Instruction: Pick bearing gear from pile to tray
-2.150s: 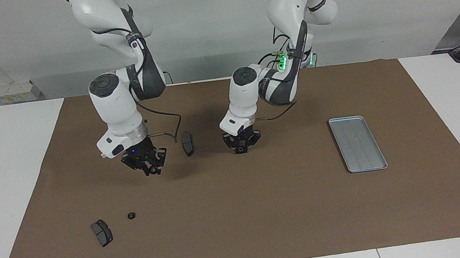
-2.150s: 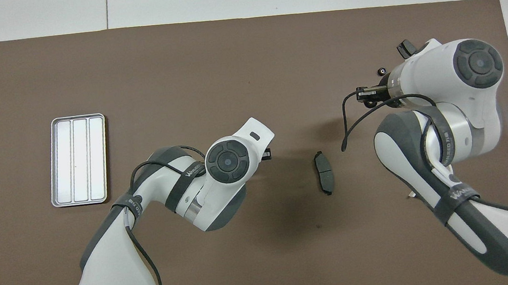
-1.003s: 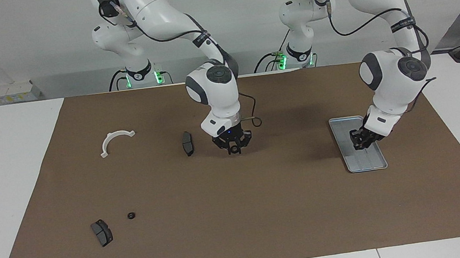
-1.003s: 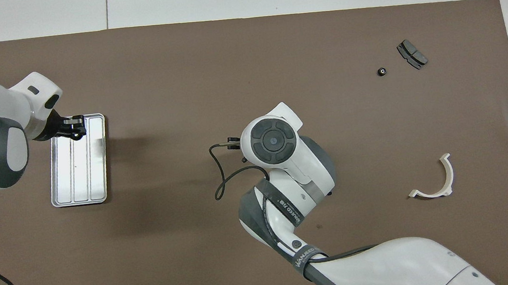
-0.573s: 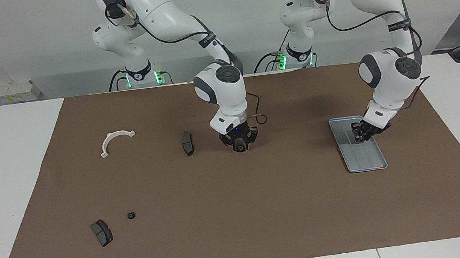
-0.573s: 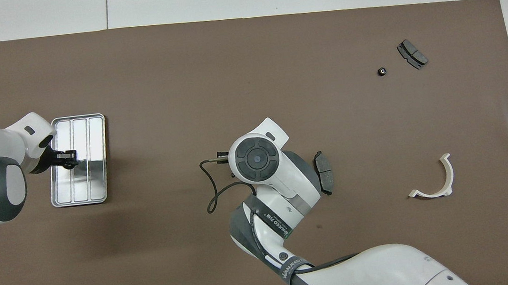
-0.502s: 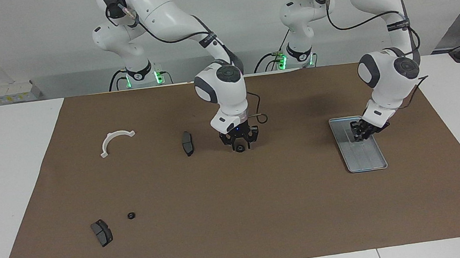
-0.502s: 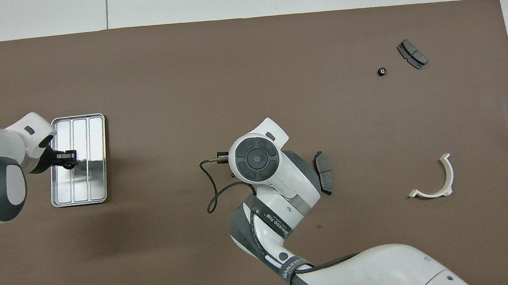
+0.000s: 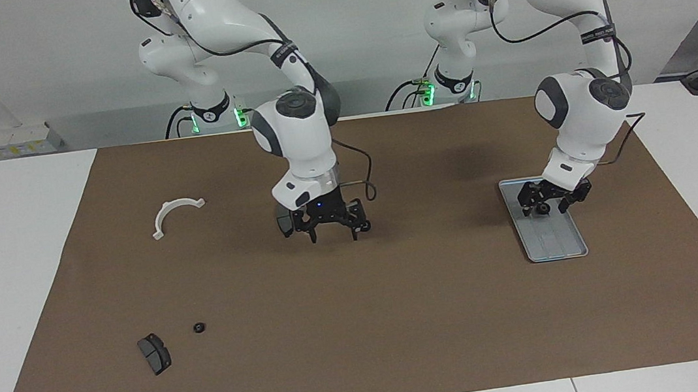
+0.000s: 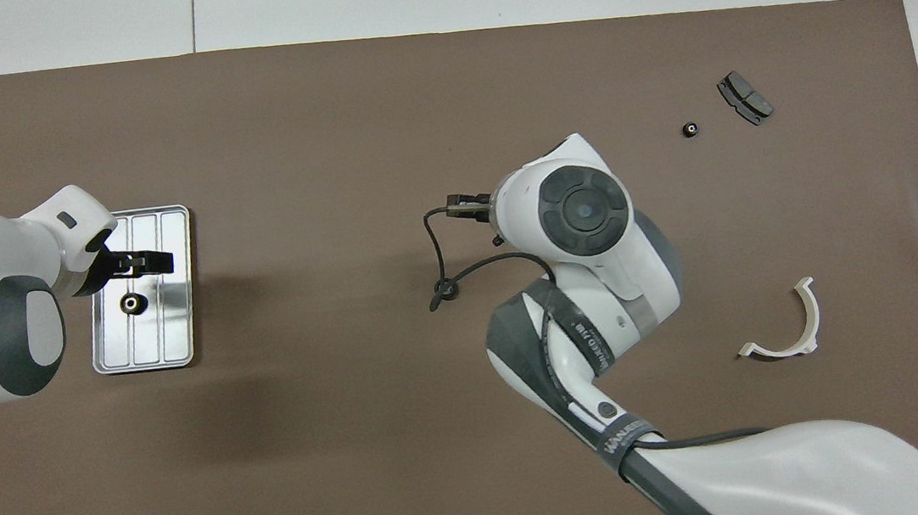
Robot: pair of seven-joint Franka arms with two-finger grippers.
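Both grippers have just sprung open. Right gripper [image 9: 332,231] hangs spread over the mat beside a brake pad [image 9: 284,220], the nearer arm to the remaining gears [image 9: 200,327]. Left gripper [image 9: 546,198], wide, hovers over the tray [image 10: 177,280], gear in tray [image 10: 131,304].

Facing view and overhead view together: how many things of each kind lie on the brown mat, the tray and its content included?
Black gears: 3 (one in the tray; two on the mat)
Brake pads: 2 (;, partly hidden)
White arc: 1
Tray: 1
Total: 7
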